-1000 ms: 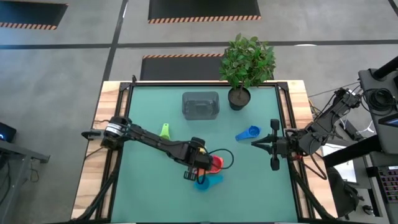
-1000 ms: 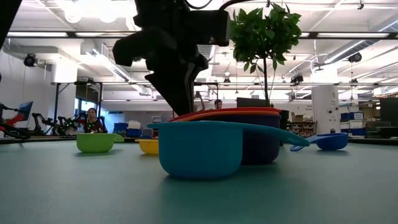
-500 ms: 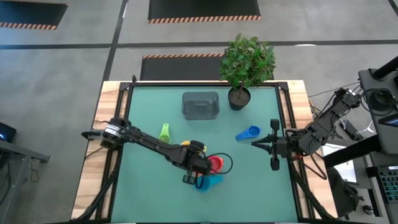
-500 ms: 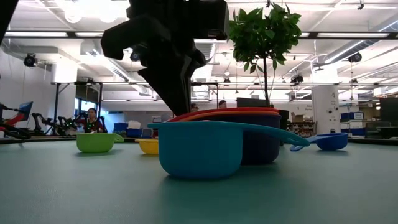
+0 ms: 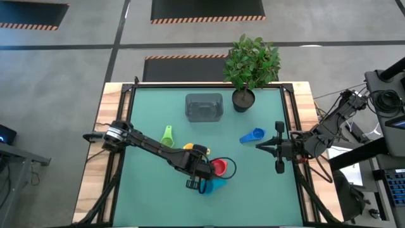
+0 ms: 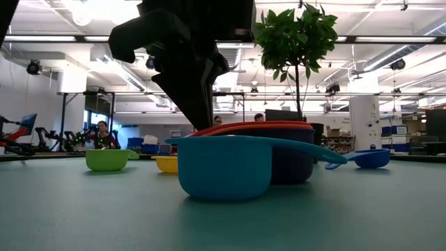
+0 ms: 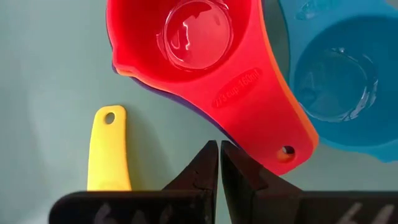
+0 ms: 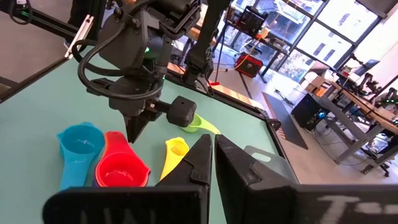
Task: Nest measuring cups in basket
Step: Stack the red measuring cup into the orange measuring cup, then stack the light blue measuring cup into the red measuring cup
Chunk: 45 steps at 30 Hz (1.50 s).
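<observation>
My left gripper (image 7: 219, 155) is shut and points down beside the handle (image 7: 273, 140) of the red cup (image 7: 193, 37). That cup sits nested on orange and purple cups near the table's middle (image 5: 219, 167). I cannot tell whether the fingers touch the handle. A light blue cup (image 5: 214, 185) stands against the stack. A yellow cup (image 5: 188, 147), a green cup (image 5: 167, 135) and a blue cup (image 5: 252, 135) rest on the mat. The grey basket (image 5: 204, 106) stands toward the far edge. My right gripper (image 5: 258, 146) hovers shut at the table's right side.
A potted plant (image 5: 250, 63) stands right of the basket at the far edge. The green mat has open room on the near left and the far right. The left arm (image 5: 152, 142) stretches across the table from its left edge.
My left gripper has drifted a little toward the table's near edge, which uncovers the yellow cup in the high view. The cups have stayed where they were.
</observation>
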Motion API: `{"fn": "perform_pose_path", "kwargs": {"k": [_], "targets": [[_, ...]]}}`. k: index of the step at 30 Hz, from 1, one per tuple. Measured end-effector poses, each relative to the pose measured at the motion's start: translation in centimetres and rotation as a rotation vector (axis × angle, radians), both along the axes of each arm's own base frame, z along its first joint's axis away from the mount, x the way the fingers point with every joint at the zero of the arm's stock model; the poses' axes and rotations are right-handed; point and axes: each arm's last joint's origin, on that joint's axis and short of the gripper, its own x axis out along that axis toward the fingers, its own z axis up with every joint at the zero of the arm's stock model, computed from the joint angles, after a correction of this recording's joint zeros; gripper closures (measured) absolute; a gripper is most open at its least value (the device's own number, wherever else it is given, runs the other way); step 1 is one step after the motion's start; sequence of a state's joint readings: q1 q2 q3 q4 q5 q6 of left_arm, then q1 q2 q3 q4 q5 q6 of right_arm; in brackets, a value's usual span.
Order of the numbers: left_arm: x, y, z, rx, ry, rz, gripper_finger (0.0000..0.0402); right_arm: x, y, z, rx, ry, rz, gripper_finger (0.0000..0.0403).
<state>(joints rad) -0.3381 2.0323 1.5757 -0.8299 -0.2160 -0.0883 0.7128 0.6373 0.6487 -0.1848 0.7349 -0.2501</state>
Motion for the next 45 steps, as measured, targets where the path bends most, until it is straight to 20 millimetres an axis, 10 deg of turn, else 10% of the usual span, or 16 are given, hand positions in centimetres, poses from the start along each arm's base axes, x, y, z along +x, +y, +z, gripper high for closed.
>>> {"fn": "perform_pose_path", "kwargs": {"k": [12, 20, 45], "targets": [[-1.2, -0.3, 2.2, 0.015, -0.018, -0.051, 0.0401, 0.0, 0.0, -0.2, 0.004, 0.016, -0.003, 0.0394], [-5.5, 0.1, 4.9, 0.031, -0.241, -0.046, 0.0402, 0.0, 0.0, -0.2, 0.033, 0.012, -0.009, 0.0394], [-10.1, -0.9, 5.3, 0.145, -0.39, -0.234, 0.0402, 4.0, 3.7, -0.3, 0.299, 0.08, 0.015, 0.0394]]}}
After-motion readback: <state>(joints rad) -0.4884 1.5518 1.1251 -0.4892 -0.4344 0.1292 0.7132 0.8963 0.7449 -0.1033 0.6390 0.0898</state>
